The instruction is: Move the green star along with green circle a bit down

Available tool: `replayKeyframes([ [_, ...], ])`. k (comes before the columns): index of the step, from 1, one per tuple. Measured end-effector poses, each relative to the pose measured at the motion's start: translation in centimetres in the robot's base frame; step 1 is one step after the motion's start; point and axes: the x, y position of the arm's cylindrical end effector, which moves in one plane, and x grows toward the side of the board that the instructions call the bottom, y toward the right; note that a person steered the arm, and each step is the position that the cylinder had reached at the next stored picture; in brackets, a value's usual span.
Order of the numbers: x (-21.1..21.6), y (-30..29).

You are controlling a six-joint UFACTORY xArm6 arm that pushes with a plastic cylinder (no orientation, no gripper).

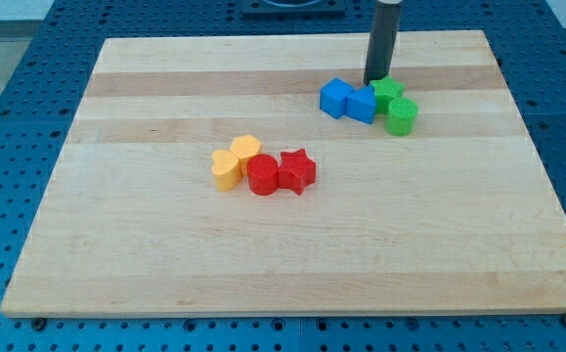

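Note:
The green star (388, 92) sits at the view's upper right of the wooden board, touching the green circle (402, 115), which lies just below and right of it. My tip (375, 81) stands right at the star's upper left edge, between the star and the blue blocks. The dark rod rises straight up from there to the view's top.
Two blue blocks (335, 98) (362, 104) sit side by side, touching the green star's left. Near the board's middle are two yellow blocks (226, 168) (246, 149), a red circle (262, 176) and a red star (296, 171). The board (165, 264) lies on a blue perforated table.

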Motion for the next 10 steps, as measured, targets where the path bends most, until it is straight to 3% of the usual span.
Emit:
replayKeyframes([
  [5,0.2,3.7],
  [8,0.4,-2.1],
  [10,0.4,0.0],
])
